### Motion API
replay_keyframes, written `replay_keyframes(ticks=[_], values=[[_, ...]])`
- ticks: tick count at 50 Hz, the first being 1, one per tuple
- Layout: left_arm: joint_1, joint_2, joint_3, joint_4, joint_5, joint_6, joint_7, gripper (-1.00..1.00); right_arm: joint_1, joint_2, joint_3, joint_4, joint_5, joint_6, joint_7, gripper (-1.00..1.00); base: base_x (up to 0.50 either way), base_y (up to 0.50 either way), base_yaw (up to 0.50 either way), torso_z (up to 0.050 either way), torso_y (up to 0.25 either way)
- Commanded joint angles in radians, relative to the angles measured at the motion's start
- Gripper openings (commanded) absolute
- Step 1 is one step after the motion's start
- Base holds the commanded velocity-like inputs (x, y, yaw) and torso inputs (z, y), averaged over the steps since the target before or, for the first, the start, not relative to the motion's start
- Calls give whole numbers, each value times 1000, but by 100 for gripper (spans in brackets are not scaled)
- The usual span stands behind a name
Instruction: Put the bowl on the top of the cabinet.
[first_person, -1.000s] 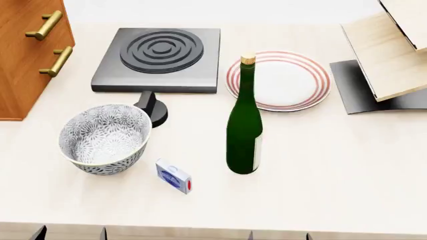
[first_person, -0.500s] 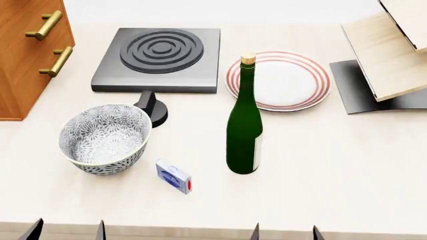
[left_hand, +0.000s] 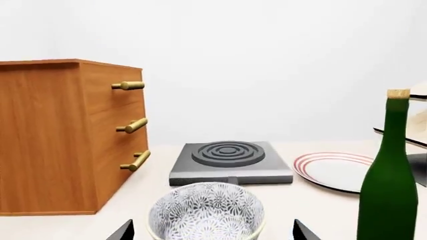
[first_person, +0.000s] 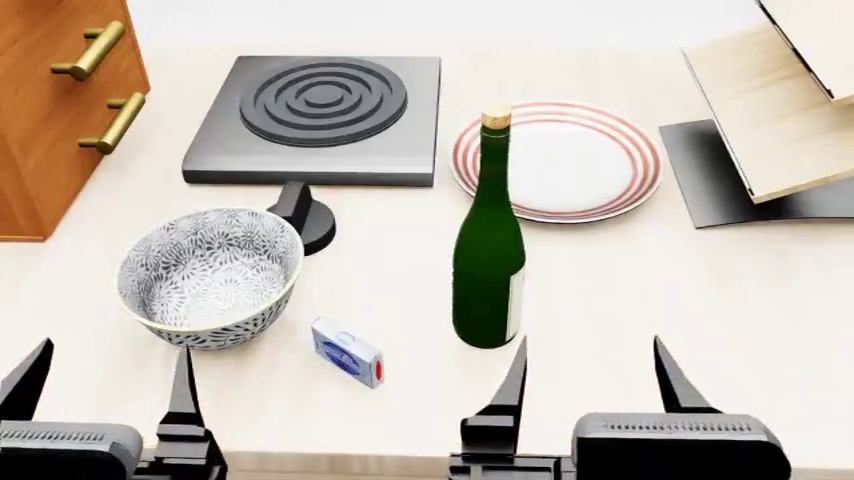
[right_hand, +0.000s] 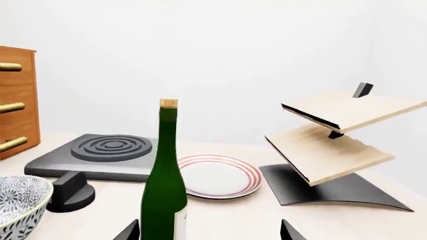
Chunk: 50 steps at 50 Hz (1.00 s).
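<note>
The left gripper (first_person: 102, 385) stood with its two dark pointed fingers spread wide and nothing between them, low at the near edge of the pale cream tabletop (first_person: 694, 320). The right gripper (first_person: 589, 375) was the same: fingers wide apart, empty.

Just ahead of the left gripper sat the deep round white bowl with a dense grey leaf pattern (first_person: 210, 275), upright on the table, apart from the fingertips. Beyond it and to its left rose the tall reddish-brown wood-grain cabinet (left_hand: 63, 135), three brass bar handles (left_hand: 132, 125) showing on its drawer face in the left wrist view. A small blue and white box (first_person: 347, 352) lay on the table between the two grippers, near the bowl.

Directly ahead of the right gripper's left finger stood one dark green glass bottle with a cork (first_person: 489, 250), upright, between that gripper and the flat white plate with red rings (first_person: 557, 160). A black knob (first_person: 304, 212) sat behind the bowl, in front of the single grey square hob with concentric rings (first_person: 318, 118). Farther right stood a pale wooden two-shelf rack on a dark base (right_hand: 333, 150).
</note>
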Motion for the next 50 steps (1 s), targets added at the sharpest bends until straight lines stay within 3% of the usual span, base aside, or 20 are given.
replay_keyframes(ticks=[1,13,50], values=[[-22,-12,13,55,-12,-46,-23,100,17,8,10,-41,25,56,14,100,0,0,0,0,0],[-25,-25,22,87,-26,-66,-42,100,16,18,8,-51,37,42,25,100,0,4,0,0,0],[-26,-57,54,88,-54,-57,-78,100,26,38,-10,-21,32,11,82,100,0,344,0,0,0]])
